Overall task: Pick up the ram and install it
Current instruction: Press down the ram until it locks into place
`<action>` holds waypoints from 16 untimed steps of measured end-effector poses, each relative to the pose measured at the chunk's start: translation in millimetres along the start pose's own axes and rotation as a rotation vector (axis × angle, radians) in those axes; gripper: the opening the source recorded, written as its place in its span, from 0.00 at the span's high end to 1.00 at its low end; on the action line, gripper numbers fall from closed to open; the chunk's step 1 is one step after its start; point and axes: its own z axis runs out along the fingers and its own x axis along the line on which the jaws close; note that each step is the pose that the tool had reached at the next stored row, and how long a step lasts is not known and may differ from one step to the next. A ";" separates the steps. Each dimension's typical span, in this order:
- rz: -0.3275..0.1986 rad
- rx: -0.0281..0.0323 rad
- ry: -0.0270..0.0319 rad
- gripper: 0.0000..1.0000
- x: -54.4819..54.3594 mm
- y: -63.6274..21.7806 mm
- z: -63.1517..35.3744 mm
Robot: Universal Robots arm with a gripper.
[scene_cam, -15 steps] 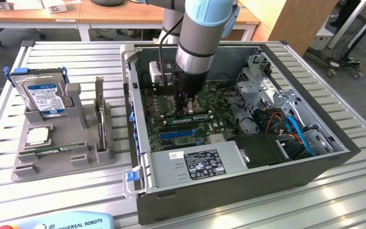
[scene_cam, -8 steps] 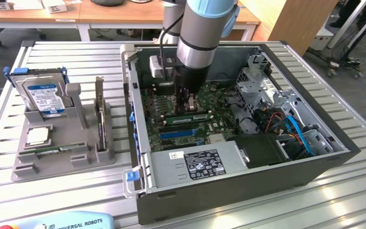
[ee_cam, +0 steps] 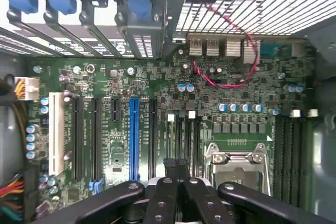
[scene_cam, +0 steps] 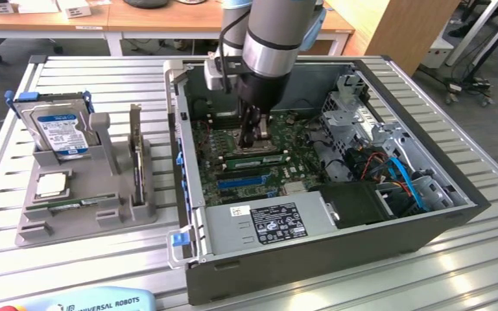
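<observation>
My gripper (scene_cam: 251, 144) reaches down into the open computer case (scene_cam: 456, 214), just over the motherboard (scene_cam: 231, 139). Its black fingers are shut together, and I see nothing between them. In the exterior view a narrow pale-green stick, which looks like the ram (scene_cam: 258, 151), lies along a slot right under the fingertips. In the wrist view the shut gripper (ee_cam: 176, 162) hangs over the black memory slots (ee_cam: 191, 140) beside the metal CPU socket (ee_cam: 236, 161). The fingers hide what lies beneath them there.
A grey holder (scene_cam: 85, 220) left of the case carries a blue-labelled hard drive (scene_cam: 59, 129), a small square chip (scene_cam: 52, 186), a thin green strip (scene_cam: 76, 204) and an upright board (scene_cam: 135, 155). Inside the case are a power supply (scene_cam: 266, 223), drive cage (scene_cam: 353, 110) and cables (scene_cam: 404, 181).
</observation>
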 end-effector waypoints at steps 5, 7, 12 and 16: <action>0.000 -0.0001 0.0001 0.90 -0.5 0.5 -12.0; 0.000 0.0000 0.0000 0.90 -0.5 0.5 -12.5; 0.000 -0.0001 0.0004 0.90 -0.5 0.5 -12.6; 0.000 -0.0002 0.0006 0.90 -0.5 -2.8 -12.9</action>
